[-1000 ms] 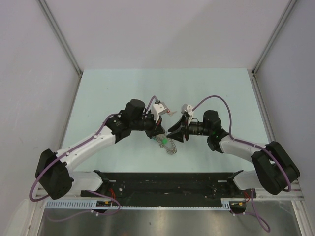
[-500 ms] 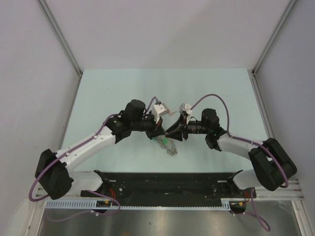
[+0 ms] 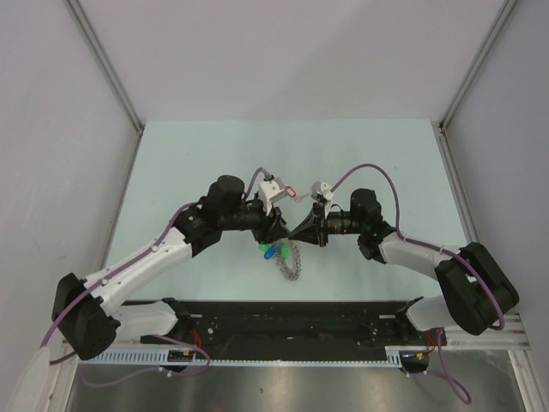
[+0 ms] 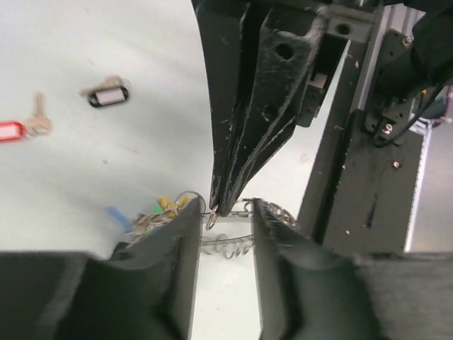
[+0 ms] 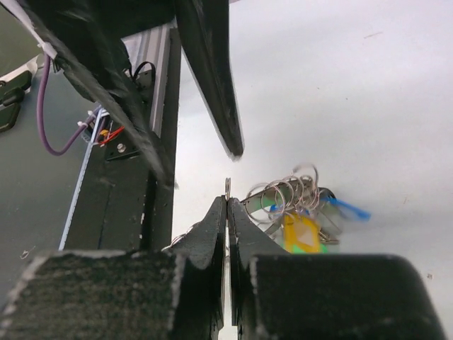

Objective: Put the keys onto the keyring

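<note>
Both arms are meeting tip to tip over the middle of the pale green table (image 3: 189, 172); the right gripper (image 5: 226, 205) is clenching its jaws flat together on a thin sliver of wire at the edge of the keyring (image 5: 287, 193), the fingers narrowing to one point; the left gripper (image 3: 280, 229) is standing released, its two fingers (image 4: 177, 244) apart on either side of the right gripper's tip and touching none of the wire that I can make out; the keyring is trailing from the pinched point towards the near edge of the table, its long axis running far to near and leaning slightly right in the top view; whether its lower end is resting on the table I cannot tell; a green tag (image 3: 265, 251) and a blue tag (image 3: 271, 255) are sticking out at its left side; two loose keys are lying flat on the table well apart from the bunch: a red-tagged key (image 4: 13, 131) and, near it, a black-tagged key (image 4: 107, 96), both tags lying lengthwise across the left wrist view, blurred.
</note>
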